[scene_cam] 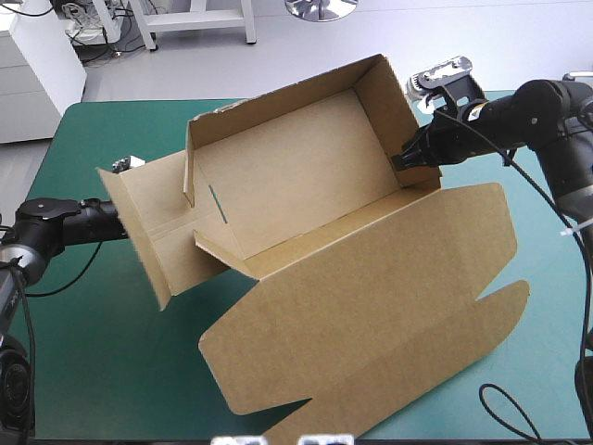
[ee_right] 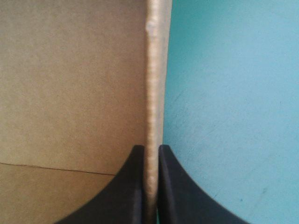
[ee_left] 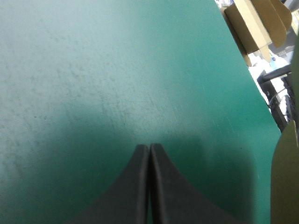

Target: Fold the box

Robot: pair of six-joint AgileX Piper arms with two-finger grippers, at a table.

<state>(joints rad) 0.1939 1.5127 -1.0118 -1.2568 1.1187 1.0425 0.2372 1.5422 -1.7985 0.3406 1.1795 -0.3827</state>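
- The box (scene_cam: 306, 181) is a half-formed open tray of brown board. The right gripper holds it up over the middle of the table's teal-green cover (scene_cam: 93, 352), open side up.
- Its long axis runs on a diagonal, from the middle of the table's left edge toward the far right corner.
- The far long wall and the right end wall stand upright. The left end wall leans outward toward the left edge.
- The lid is open, spreading from the tray's near long side toward the near right corner, its tuck flap reaching the near edge.
- The right gripper (scene_cam: 408, 159) is clenched on the right end wall, at the corner where that wall meets the lid side.
- In the right wrist view the board's edge (ee_right: 156, 70) stands pinched between the black fingers (ee_right: 133, 186). The box's inner face lies to one side and the cover (ee_right: 233, 93) to the other.
- The left gripper (ee_left: 149, 146) is closed on nothing, its fingers meeting in a point low over bare cover (ee_left: 117, 70).
- In the high view the leaning left end wall hides it, and its arm comes in from the table's left edge.
- A sliver of the box (ee_left: 286, 182) shows beside the left gripper.
- More board (ee_left: 254, 23) shows beyond the table's edge ahead of it.
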